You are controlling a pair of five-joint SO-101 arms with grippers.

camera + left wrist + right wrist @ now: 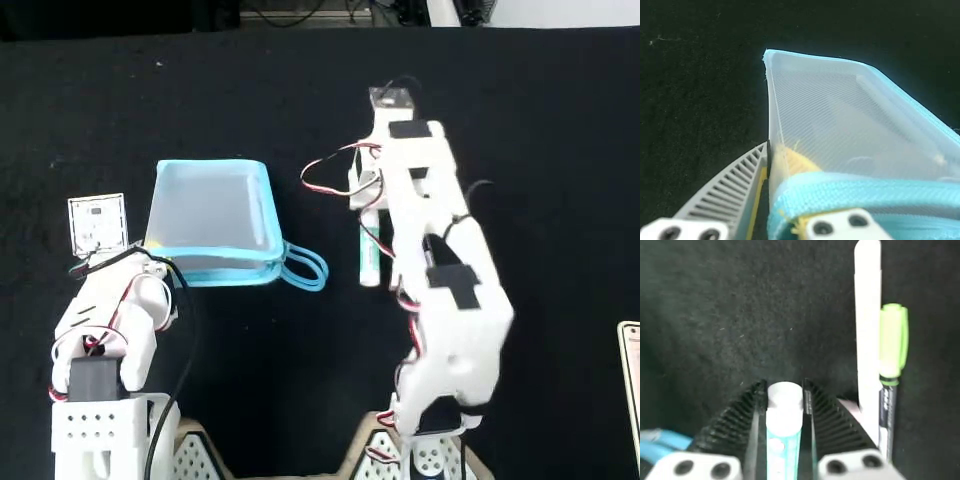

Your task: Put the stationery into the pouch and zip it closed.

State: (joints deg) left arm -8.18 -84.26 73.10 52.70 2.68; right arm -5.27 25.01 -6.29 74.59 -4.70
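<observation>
A translucent pouch with light blue trim lies flat at centre left, its blue loop pointing right. My left gripper is shut on the pouch's near left corner, where the blue zipper band runs between its fingers. My right gripper is shut on a white-capped teal glue stick; from above the stick lies just right of the loop under the right arm. A white pen and a green-capped marker lie side by side close to the stick.
Black cloth covers the table. A white camera board sits left of the pouch, on the left arm. A white object pokes in at the right edge.
</observation>
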